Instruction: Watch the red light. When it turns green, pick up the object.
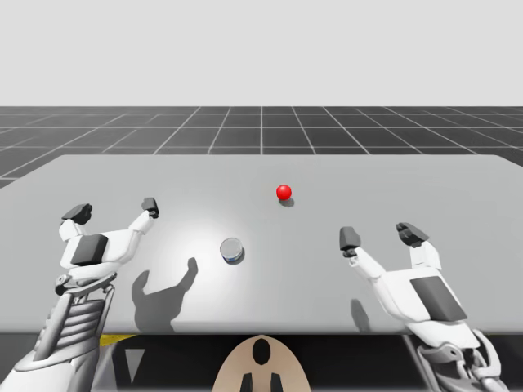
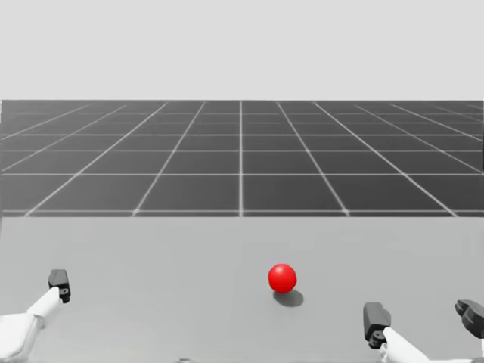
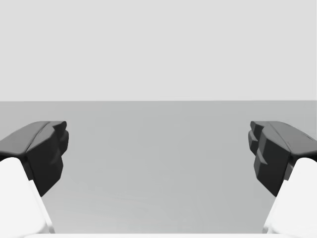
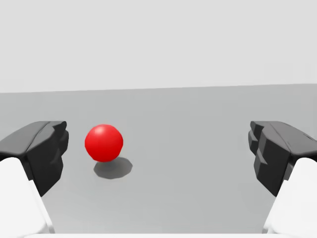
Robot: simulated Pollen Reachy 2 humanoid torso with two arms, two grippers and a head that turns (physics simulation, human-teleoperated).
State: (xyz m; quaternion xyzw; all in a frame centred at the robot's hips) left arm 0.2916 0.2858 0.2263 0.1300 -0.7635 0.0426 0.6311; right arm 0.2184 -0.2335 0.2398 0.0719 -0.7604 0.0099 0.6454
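Note:
A red light ball (image 1: 283, 192) glows on the grey table (image 1: 425, 175), a little right of its middle; it is also in the head view (image 2: 282, 277). In the right wrist view the red ball (image 4: 104, 142) lies ahead of my right gripper (image 4: 158, 151), nearer its left finger. A small silver can with a blue band (image 1: 231, 250) stands upright near the table's middle front. My left gripper (image 1: 114, 209) hovers open to the can's left, facing bare table (image 3: 158, 173). My right gripper (image 1: 381, 237) is open to the can's right, holding nothing.
The table's front edge (image 1: 261, 332) runs just ahead of my torso. Beyond the far edge lies a dark gridded floor (image 1: 261, 126). Both arms cast shadows on the table beside the can.

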